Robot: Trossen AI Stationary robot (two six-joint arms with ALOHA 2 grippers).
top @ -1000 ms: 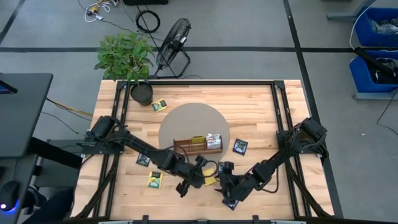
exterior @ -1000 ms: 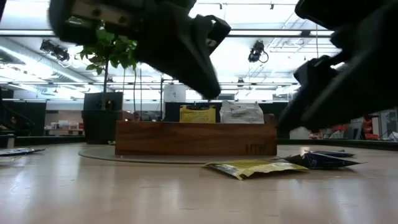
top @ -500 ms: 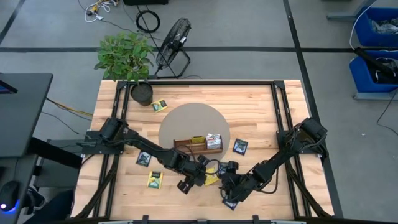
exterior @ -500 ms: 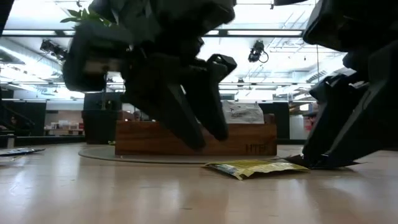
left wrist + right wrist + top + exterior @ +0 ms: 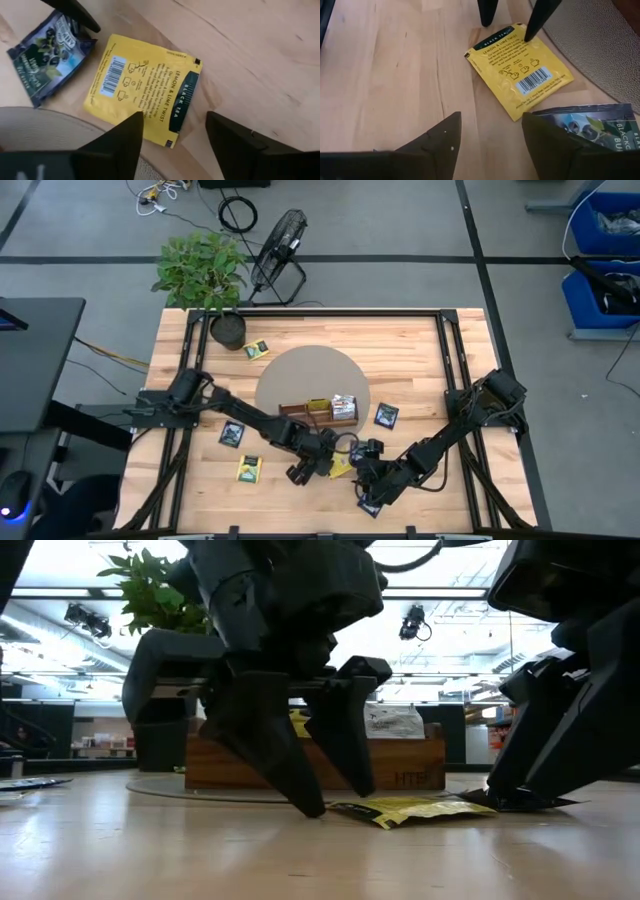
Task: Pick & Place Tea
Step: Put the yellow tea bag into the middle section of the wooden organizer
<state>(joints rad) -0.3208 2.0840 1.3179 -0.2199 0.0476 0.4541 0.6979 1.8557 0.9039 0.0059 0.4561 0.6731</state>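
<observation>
Hovering low near the table's front edge, your left gripper (image 5: 315, 795) has its fingers spread wide, tips at the yellow sachet (image 5: 146, 87) — one on its end, one just beside it, gripping nothing. That sachet lies flat on the wooden table (image 5: 420, 350), just off the round mat (image 5: 310, 375). Your right gripper (image 5: 490, 145) — fingers also parted, empty — sits down over the dark sachet (image 5: 592, 127) beside it. More tea stands in the wooden tray (image 5: 310, 765).
</observation>
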